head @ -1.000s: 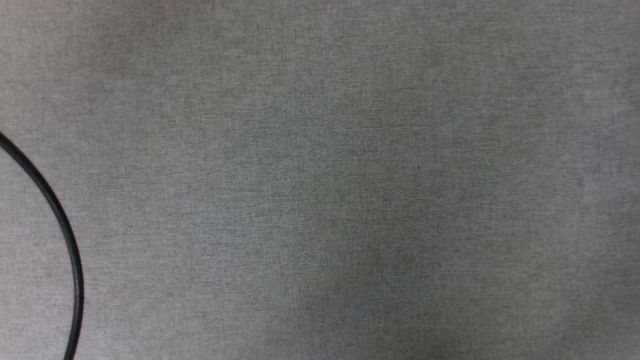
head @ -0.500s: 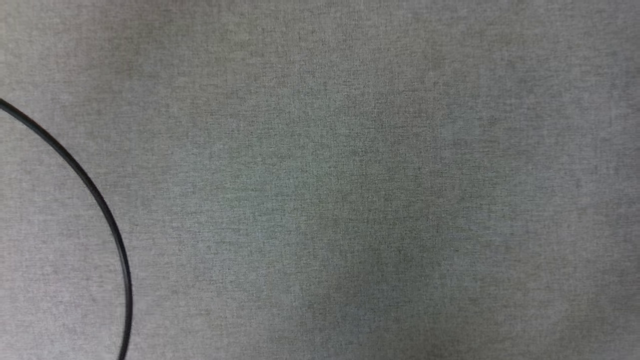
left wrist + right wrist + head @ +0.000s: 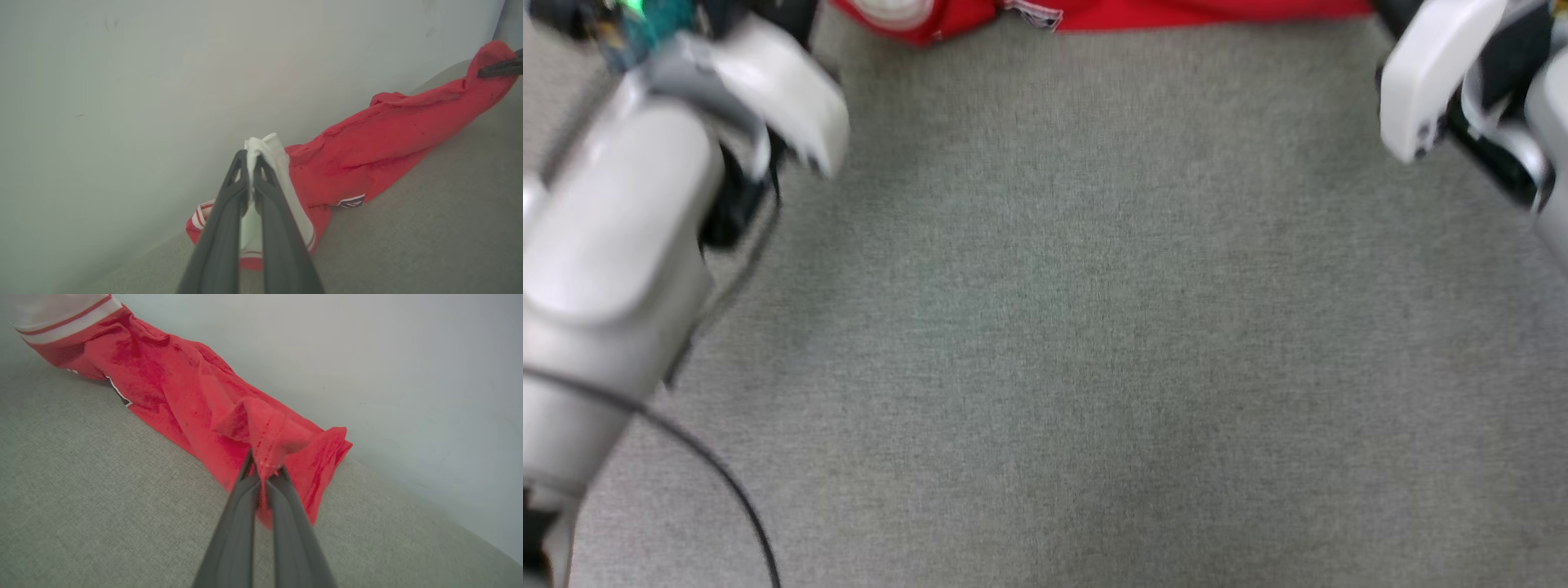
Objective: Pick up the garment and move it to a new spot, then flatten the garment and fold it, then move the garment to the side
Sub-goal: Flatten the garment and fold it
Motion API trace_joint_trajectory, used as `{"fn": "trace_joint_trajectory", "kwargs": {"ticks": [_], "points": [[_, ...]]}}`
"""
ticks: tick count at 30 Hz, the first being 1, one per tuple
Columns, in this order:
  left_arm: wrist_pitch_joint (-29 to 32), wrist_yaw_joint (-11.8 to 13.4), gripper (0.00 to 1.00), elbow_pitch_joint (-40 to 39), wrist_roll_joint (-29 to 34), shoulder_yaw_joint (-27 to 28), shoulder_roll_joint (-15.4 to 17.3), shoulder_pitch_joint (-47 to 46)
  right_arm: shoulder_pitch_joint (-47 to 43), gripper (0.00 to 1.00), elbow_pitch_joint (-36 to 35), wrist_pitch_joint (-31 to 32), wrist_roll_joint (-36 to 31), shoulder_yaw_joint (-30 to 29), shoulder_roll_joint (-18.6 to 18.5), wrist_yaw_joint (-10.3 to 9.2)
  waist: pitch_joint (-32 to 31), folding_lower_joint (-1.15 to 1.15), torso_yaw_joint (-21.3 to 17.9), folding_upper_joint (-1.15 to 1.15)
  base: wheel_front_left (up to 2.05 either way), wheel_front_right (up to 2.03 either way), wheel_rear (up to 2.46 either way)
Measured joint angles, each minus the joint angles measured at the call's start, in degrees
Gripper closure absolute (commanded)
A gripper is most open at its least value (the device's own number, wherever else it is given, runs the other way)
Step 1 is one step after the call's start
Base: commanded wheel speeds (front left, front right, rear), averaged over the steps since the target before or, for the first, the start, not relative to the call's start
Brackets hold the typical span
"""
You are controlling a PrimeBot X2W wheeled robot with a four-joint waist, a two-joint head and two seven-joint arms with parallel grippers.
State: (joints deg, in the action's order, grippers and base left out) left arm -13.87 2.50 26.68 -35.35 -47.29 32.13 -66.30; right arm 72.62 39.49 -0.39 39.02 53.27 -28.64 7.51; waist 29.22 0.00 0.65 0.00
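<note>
1. The garment (image 3: 1176,12), a red shirt with white sleeves, is seen as a thin strip along the top edge of the head view, at the far side of the grey woven table (image 3: 1045,327).
2. In the wrist views it is shown drawn out into a long, rumpled band along the foot of a pale wall (image 3: 122,81). Its middle rests on the table and both ends are lifted.
3. The left gripper (image 3: 250,159) is clenched on a white sleeve (image 3: 282,163). A fold of the white cloth is pinched between the tips of the jaws and held off the table.
4. Red-and-white striped trim (image 3: 199,215) is seen below that sleeve, and a small dark, white-edged patch (image 3: 351,201) sits at the lower edge of the red cloth.
5. The right gripper (image 3: 264,469) is clenched on the opposite end. A stitched red hem is bunched between the jaws and raised above the table.
6. In the left wrist view, the right gripper's dark fingers (image 3: 502,68) are seen at the right edge, biting into the raised red tip.
7. In the head view, the pale left arm (image 3: 613,237) is shown blurred along the left side and the right arm (image 3: 1429,73) at the upper right. Both are extended toward the garment.
8. A thin black cable (image 3: 719,482) is seen curving across the lower left corner, over the table.
</note>
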Motion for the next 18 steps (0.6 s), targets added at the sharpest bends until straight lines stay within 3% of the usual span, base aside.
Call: {"fn": "trace_joint_trajectory", "kwargs": {"ticks": [18], "points": [[2.1, 16.6, 1.0, -27.5, -10.1, -4.0, 12.2, 44.3, -25.8, 1.0, -10.0, -4.2, 10.2, 10.5, -10.9, 0.0, -17.5, -0.02, -0.7, 0.0, 0.0, 0.0, 0.0]]}}
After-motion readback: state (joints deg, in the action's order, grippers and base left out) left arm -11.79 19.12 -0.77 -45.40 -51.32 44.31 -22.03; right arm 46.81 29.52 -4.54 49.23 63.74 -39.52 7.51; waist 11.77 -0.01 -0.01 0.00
